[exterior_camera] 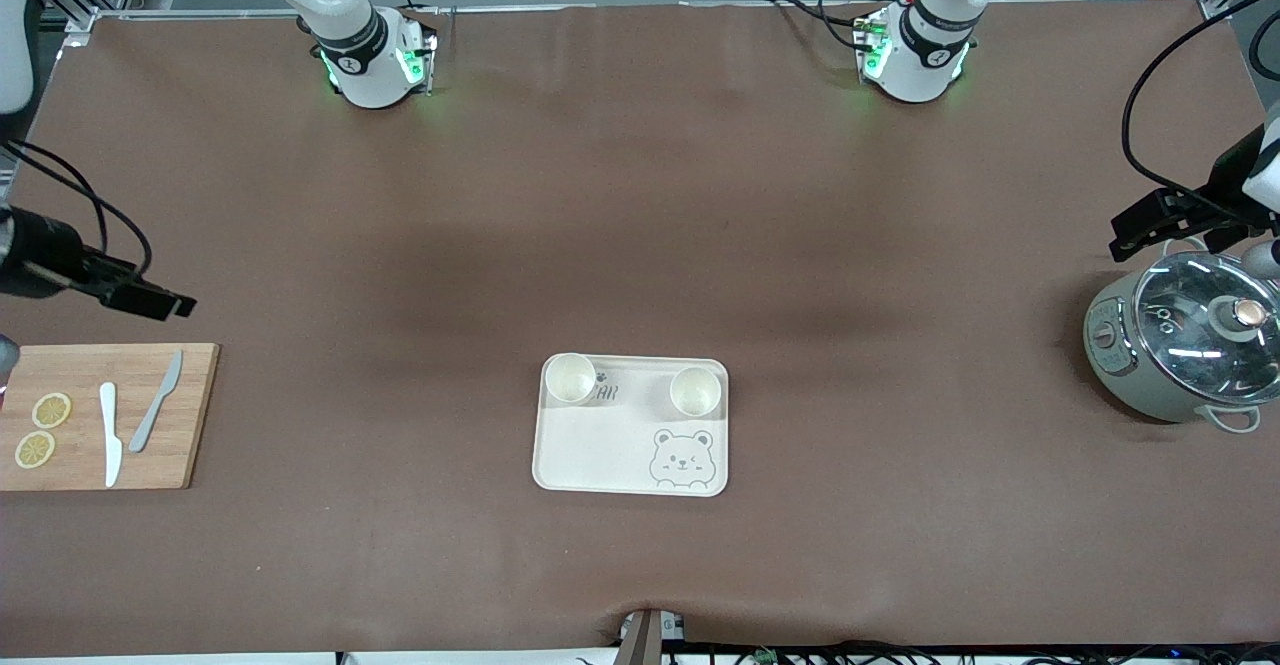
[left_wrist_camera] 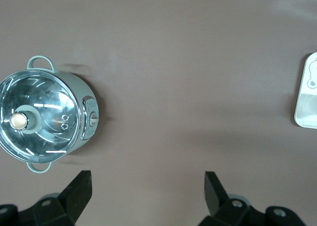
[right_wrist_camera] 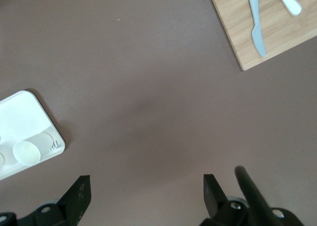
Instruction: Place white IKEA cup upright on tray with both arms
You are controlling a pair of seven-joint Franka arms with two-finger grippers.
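The cream tray with the bear drawing lies in the middle of the table, toward the front camera. Two white cups stand upright on its edge farthest from that camera, one toward the right arm's end and one toward the left arm's end. My left gripper hangs open over bare table beside the pot, nothing between its fingers. My right gripper hangs open over bare table by the cutting board, also holding nothing. The right wrist view shows a tray corner and one cup.
A wooden cutting board with two lemon slices, a white knife and a grey knife lies at the right arm's end. A grey pot with a glass lid stands at the left arm's end.
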